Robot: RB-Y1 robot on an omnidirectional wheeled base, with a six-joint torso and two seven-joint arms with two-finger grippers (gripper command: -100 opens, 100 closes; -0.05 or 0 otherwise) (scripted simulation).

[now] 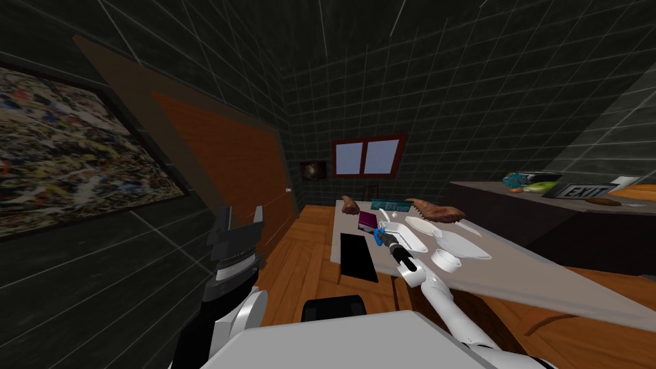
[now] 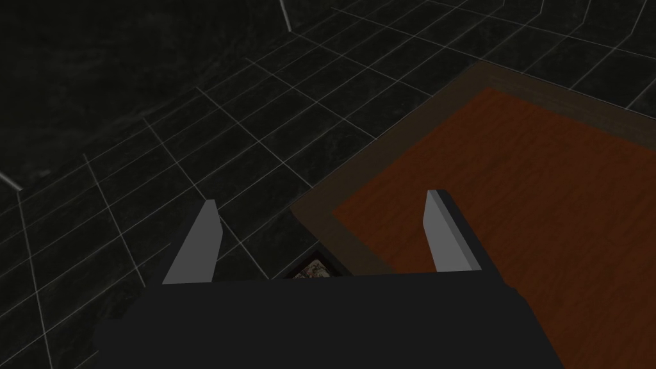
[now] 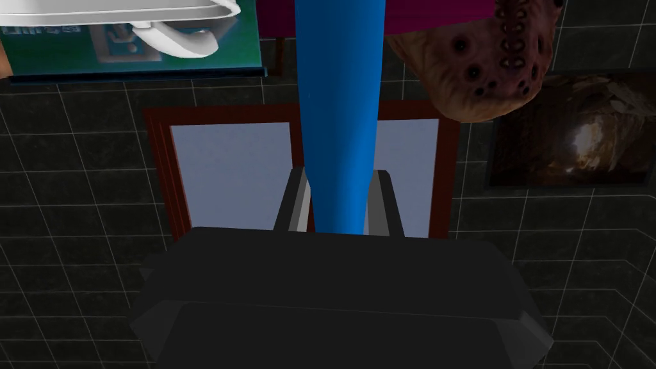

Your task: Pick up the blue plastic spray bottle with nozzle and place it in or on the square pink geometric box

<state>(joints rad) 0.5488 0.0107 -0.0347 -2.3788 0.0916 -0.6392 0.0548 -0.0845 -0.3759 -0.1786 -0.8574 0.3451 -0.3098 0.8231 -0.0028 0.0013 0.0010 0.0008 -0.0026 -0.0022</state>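
Clamping the blue spray bottle (image 3: 338, 96) by its sides, the right pincer (image 3: 339, 192) has both fingers pressed tight against the narrow blue body. The body runs out from between them and is cut off at the edge of the right wrist view, so the nozzle is out of sight. From the head camera the bottle shows as a small blue patch just beside the pink box (image 1: 367, 221), on the side nearest me. Whether it touches the box or the surface (image 1: 532, 278) beneath is too small to tell. Beyond the pink box lie a teal packet (image 1: 391, 207), its print too blurred to read, and a brown lumpy thing (image 1: 442, 212) I cannot name. White trays (image 1: 410, 237) lie to the box's right, partly hidden by the forearm, with a round white bowl (image 1: 446, 260) nearer me. A flat black slab (image 1: 357, 256) lies on the box's near side. The left pincer (image 1: 242, 216) hangs well apart from the box, off the surface, fingers spread wide, holding nothing.
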